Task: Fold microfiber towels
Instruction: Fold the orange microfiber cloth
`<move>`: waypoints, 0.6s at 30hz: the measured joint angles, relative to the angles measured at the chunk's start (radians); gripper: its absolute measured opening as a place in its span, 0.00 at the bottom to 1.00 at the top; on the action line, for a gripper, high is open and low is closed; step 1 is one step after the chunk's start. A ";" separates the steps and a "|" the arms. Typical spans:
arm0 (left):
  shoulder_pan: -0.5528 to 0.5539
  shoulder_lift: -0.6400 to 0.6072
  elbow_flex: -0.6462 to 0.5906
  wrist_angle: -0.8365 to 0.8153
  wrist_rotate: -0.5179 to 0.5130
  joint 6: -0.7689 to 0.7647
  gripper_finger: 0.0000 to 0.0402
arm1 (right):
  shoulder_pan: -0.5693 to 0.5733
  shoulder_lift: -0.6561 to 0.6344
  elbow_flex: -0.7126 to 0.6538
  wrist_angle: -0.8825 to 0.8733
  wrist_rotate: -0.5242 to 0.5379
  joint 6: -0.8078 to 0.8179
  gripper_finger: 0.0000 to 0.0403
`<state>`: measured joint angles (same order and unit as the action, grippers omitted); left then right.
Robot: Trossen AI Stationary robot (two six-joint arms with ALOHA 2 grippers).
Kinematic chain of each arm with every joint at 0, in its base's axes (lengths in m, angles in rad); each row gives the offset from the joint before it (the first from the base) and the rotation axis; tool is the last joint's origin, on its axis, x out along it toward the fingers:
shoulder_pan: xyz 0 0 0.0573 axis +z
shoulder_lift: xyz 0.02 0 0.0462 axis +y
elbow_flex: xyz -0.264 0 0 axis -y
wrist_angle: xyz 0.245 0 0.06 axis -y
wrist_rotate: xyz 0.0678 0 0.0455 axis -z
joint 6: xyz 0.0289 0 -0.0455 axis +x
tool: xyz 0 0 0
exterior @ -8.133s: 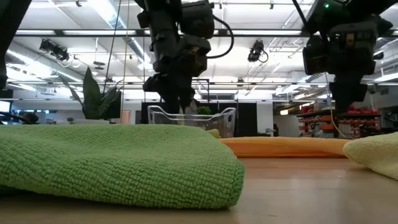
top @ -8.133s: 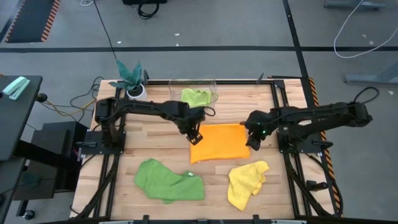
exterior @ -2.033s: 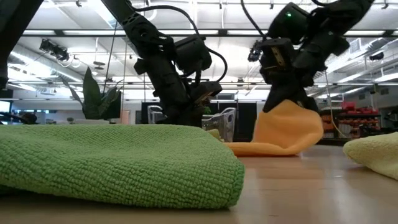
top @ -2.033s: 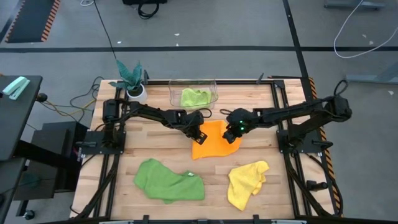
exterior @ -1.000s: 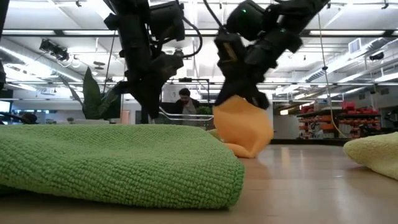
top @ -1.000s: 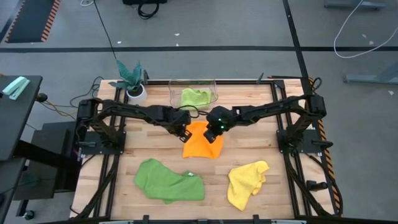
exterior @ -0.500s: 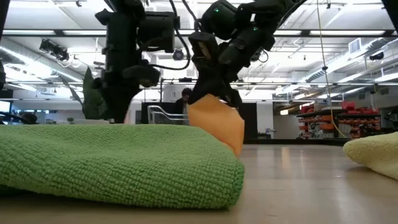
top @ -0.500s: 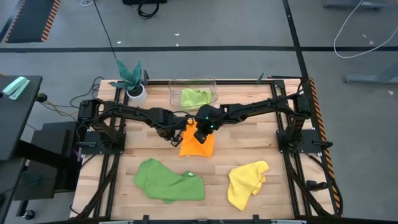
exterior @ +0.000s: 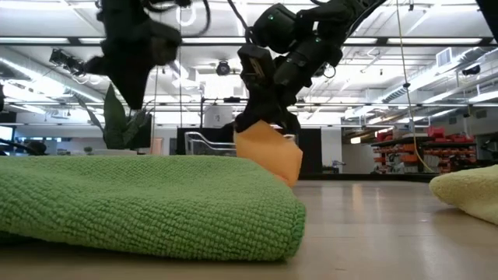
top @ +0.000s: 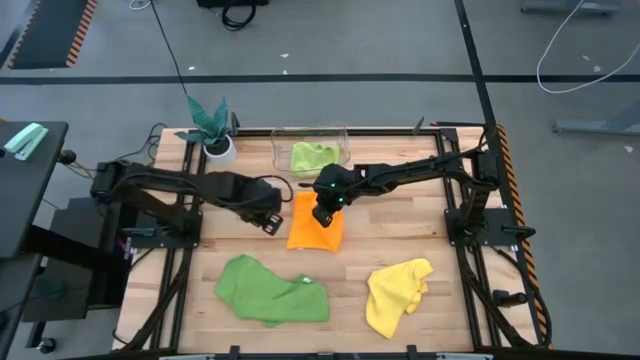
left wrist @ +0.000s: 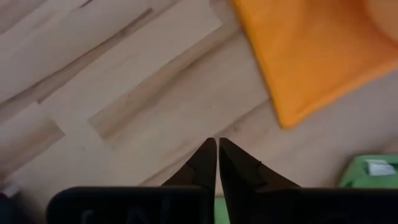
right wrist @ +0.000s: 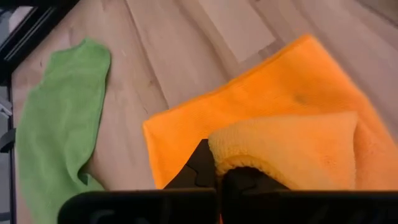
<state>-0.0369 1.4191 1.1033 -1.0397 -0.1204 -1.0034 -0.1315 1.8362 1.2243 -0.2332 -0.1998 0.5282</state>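
Observation:
The orange towel (top: 315,226) lies mid-table, doubled over on itself, with my right gripper (top: 322,214) shut on its raised upper layer. My left gripper (top: 271,223) hovers just left of it, shut, with nothing between the fingers (left wrist: 217,145) and bare wood below. The darker green towel (top: 272,290) lies bunched at the near left. At the near right the yellow towel (top: 397,293) lies crumpled. The lime green towel (top: 314,156) rests inside the clear bin. My right gripper pinches a rolled-over edge of the orange towel's upper layer (right wrist: 244,163) between its two fingers, which slant down from the table's right. That edge is held up off the table (exterior: 268,148). The layer slopes down slack onto the lower layer (right wrist: 186,134), which lies flat on the wood.
A clear plastic bin (top: 345,140) stands at the far middle, and a teal-leaved plant in a white pot (top: 212,128) at the far left. Bare wood shows between the orange towel and the two near towels.
My right gripper has carried the orange towel's edge toward the table's left, folding the cloth over itself, so it now looks narrower. My left gripper has drawn away from the towel toward the table's left and risen.

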 joint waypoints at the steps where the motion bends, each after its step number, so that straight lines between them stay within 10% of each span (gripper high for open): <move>1: -0.012 -0.017 0.000 0.001 -0.012 -0.017 0.08 | -0.002 0.002 0.000 0.004 0.001 -0.002 0.00; 18: -0.085 -0.078 0.000 0.023 -0.108 -0.138 0.03 | -0.018 0.132 0.040 0.045 -0.230 -0.093 0.02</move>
<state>-0.1223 1.3411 1.1038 -1.0162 -0.2285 -1.1412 -0.1491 1.9677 1.2646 -0.1885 -0.4299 0.4351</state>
